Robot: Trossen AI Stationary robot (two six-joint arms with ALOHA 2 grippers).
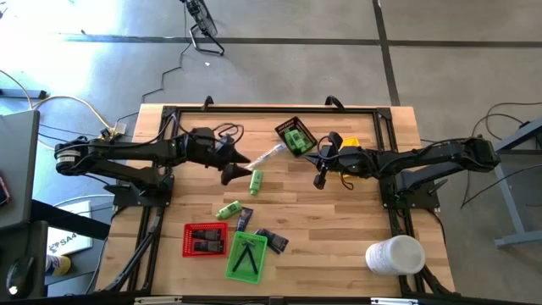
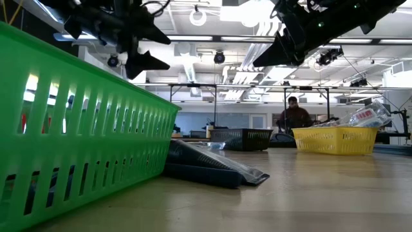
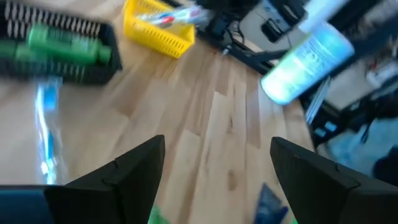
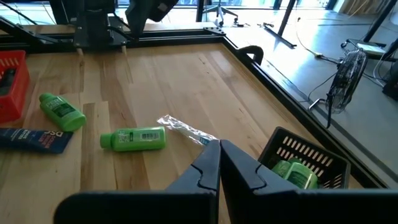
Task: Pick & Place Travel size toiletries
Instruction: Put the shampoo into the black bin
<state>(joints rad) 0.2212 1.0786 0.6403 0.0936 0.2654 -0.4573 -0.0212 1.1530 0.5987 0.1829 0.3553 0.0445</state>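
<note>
Two bright green little bottles (image 1: 256,180) (image 1: 229,209) lie on their sides on the wooden table, with dark flat packets (image 1: 271,239) nearer the front. A clear-wrapped stick (image 1: 269,154) lies flat by the black tray (image 1: 296,135), which holds more green bottles (image 4: 297,174). My left gripper (image 3: 217,168) hangs open above the table, just left of the nearer-centre bottle, with nothing between its fingers. My right gripper (image 4: 219,152) is shut and empty, raised above the table right of the stick.
A yellow tray (image 1: 349,144) sits under my right arm. A red tray (image 1: 205,239) and a green tray (image 1: 247,254) stand near the front edge, and a big white cylinder (image 1: 394,254) lies front right. A person (image 2: 295,116) is in the room beyond.
</note>
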